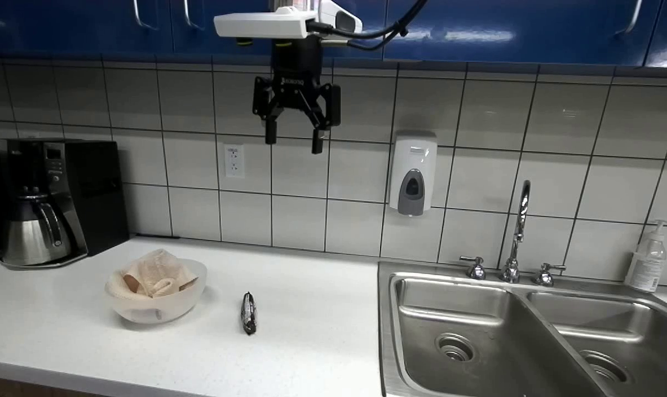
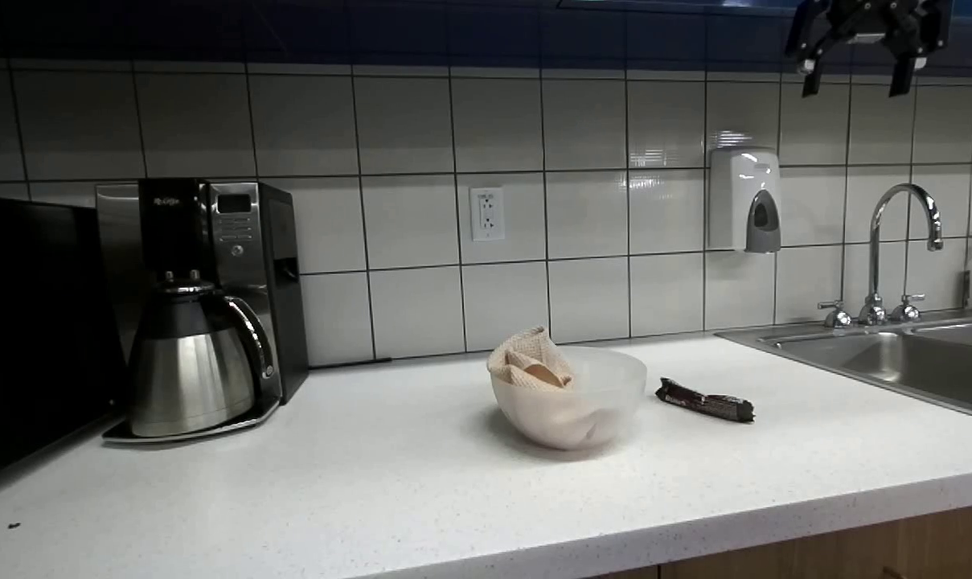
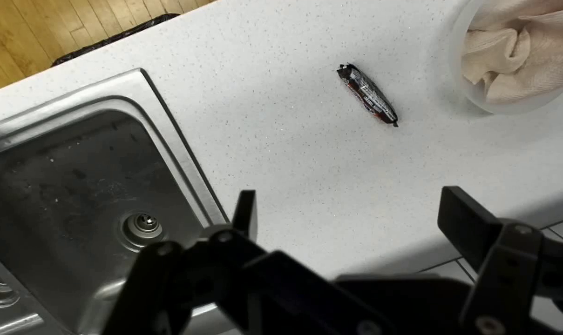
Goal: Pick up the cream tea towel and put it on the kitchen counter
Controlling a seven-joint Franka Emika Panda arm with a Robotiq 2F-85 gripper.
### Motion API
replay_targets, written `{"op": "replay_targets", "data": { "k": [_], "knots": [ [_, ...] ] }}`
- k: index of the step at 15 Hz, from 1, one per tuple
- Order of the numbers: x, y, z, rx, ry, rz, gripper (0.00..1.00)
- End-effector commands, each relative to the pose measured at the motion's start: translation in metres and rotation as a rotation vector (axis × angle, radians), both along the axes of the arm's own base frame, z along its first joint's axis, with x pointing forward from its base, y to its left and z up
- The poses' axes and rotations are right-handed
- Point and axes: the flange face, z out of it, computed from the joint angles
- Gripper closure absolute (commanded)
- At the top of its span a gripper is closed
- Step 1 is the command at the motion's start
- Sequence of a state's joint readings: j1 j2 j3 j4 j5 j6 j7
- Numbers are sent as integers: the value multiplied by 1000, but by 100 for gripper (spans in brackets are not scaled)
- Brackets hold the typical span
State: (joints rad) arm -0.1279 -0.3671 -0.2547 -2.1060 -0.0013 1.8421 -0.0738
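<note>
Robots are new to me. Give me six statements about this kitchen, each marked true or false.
1. The claw hangs open above the counter. True.
2. The cream tea towel is in the bowl. True.
3. The claw grips the towel. False: it holds nothing.
4. A dark packet lies between bowl and sink. True.
5. The packet touches the bowl. False: they lie apart.
6. None of the towel pokes above the bowl. False: some does.

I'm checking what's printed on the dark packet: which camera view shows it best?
The wrist view: it looks down on the dark packet, whole and uncovered, with light printing showing, though too small to read. Both exterior views also show it whole, beside the bowl, but smaller, from lower angles.
</note>
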Motion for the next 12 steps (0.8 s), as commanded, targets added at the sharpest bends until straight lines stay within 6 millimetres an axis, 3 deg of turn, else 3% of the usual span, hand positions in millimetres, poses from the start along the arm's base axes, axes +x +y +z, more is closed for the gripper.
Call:
{"op": "replay_targets", "data": {
  "k": [1,5,12],
  "knots": [
    [-1,4,-3,1,5,7,0],
    [-3,27,-21,-9,28,35,0],
    [-1,71,-72,7,104,62,0]
  ]
}}
